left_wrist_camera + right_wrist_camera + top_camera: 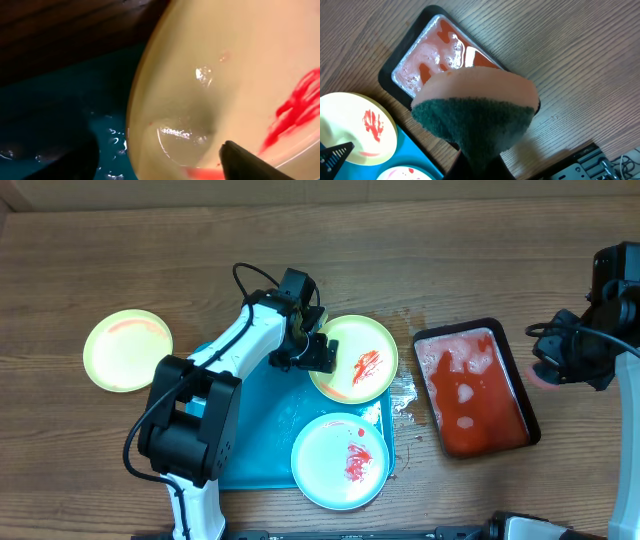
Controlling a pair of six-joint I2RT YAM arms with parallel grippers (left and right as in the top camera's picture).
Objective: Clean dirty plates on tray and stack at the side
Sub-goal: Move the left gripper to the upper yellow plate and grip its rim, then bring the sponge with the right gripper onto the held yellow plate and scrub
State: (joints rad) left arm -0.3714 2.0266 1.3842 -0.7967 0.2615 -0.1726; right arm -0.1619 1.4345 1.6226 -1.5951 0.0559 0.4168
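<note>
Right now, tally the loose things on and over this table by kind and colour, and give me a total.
Pale yellow-green round plastic plates: 2
Pale blue-white round plastic plate: 1
Turquoise rectangular plastic tray: 1
Black rectangular tray holding red liquid: 1
Pink and green sponge: 1
Total: 6

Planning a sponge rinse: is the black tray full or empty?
Not empty: red foamy liquid covers the floor of the black tray; depth unclear.
</note>
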